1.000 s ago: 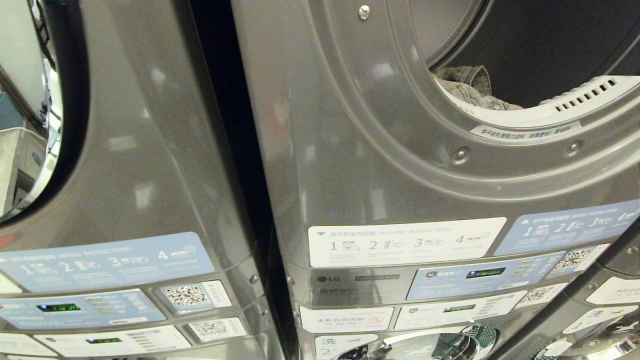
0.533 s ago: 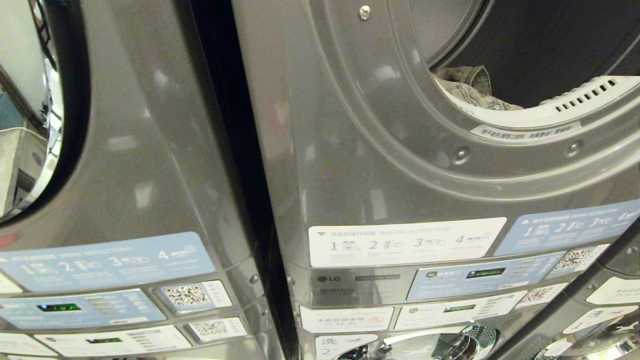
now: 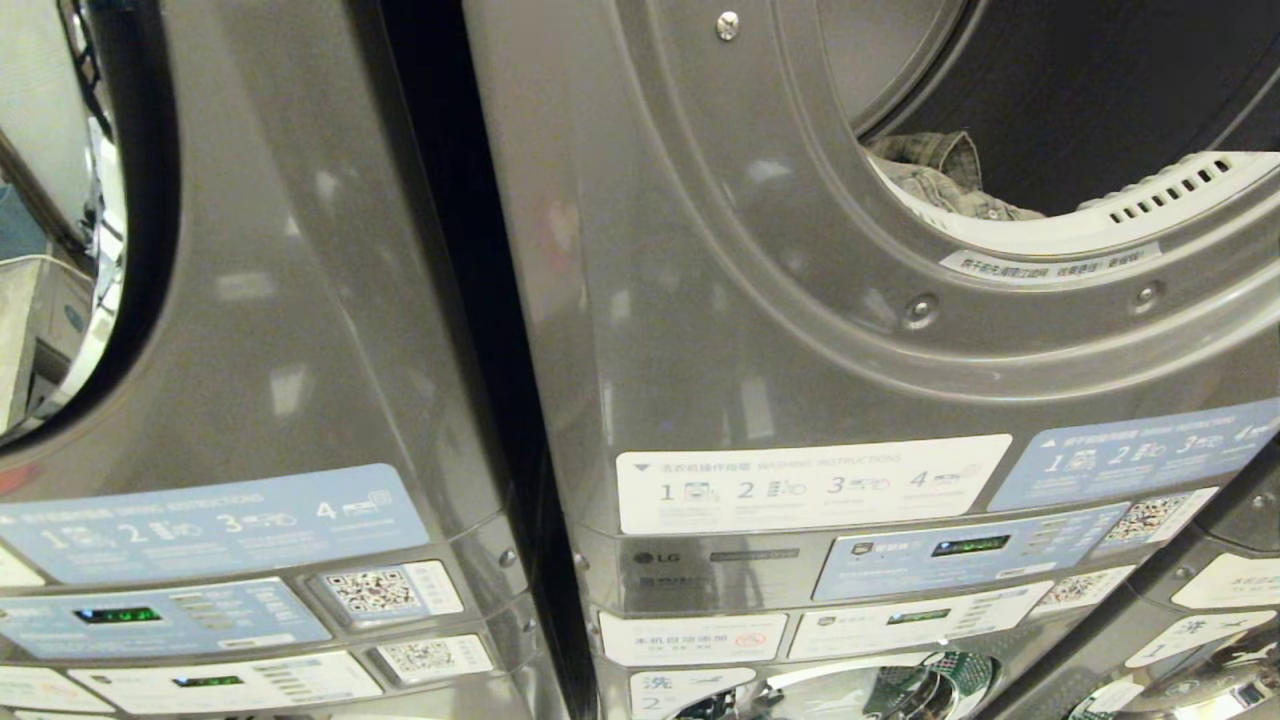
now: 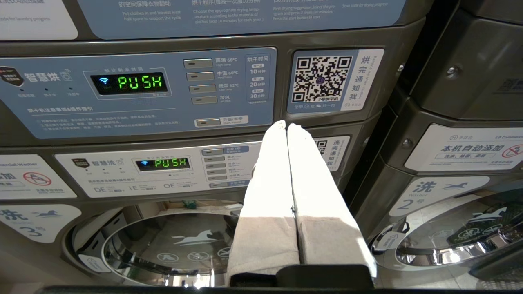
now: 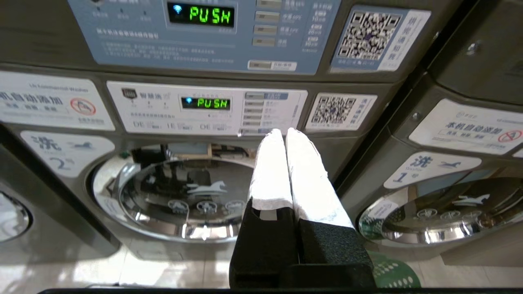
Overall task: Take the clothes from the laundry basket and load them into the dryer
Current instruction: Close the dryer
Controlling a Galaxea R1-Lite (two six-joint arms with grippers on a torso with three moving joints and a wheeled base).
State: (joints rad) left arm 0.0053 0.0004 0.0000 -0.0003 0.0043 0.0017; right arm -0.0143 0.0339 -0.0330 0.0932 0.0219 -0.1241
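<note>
The dryer [image 3: 700, 300] fills the head view, its round mouth open at the upper right. A crumpled grey garment of the clothes [image 3: 935, 172] lies inside, against the white lip of the drum. Neither gripper shows in the head view. My left gripper [image 4: 287, 124] is shut and empty, its white-covered fingers pressed together in front of the control panels. My right gripper [image 5: 284, 131] is also shut and empty, pointing at the panel above a round washer door [image 5: 179, 196]. A piece of the green laundry basket [image 5: 394, 277] shows on the floor beside the right gripper.
A second grey machine [image 3: 250, 350] stands left of the dryer, with a dark gap between them. Panels with stickers, QR codes and green PUSH displays [image 5: 211, 15] run below the drum. Chrome washer doors [image 5: 445, 216] sit lower down, above a pale floor.
</note>
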